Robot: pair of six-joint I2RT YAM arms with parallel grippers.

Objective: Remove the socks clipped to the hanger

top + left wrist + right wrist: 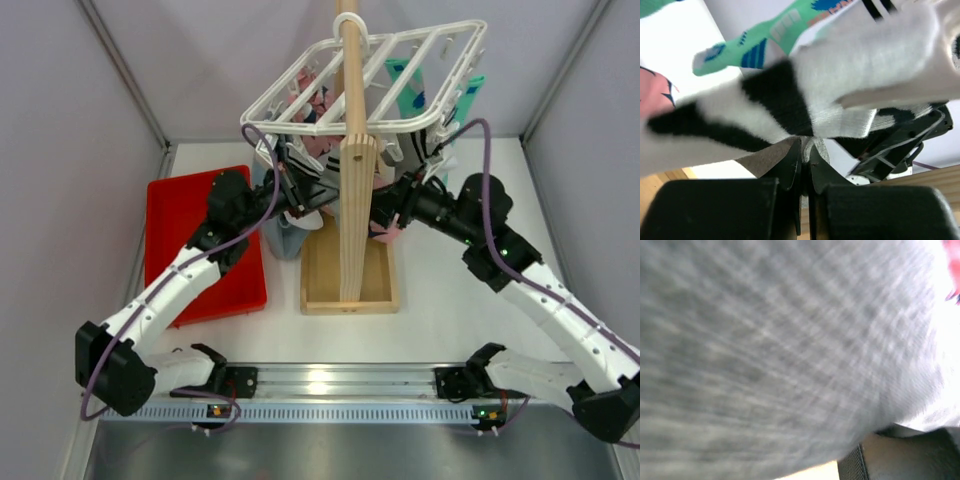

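The white grid hanger (pixel 400 75) hangs round a wooden post, with socks clipped under it. My left gripper (pixel 305 205) reaches in below its left side. In the left wrist view this gripper (pixel 807 145) is shut on a white sock with black stripe bands (pixel 790 95). A teal-green sock (pixel 765 40) dangles behind it. My right gripper (pixel 385 215) is under the hanger's right side, next to the post. A blurred grey sock (pixel 780 350) fills the right wrist view and hides the jaws, leaving only one finger (pixel 900 457) visible.
The tall wooden post (pixel 347 150) stands in a box base (pixel 350 290) at mid-table, between the two arms. A red tray (pixel 190 215) lies at the left. A blue-grey cloth (pixel 285 238) and a pink cloth (pixel 655 92) also hang under the hanger.
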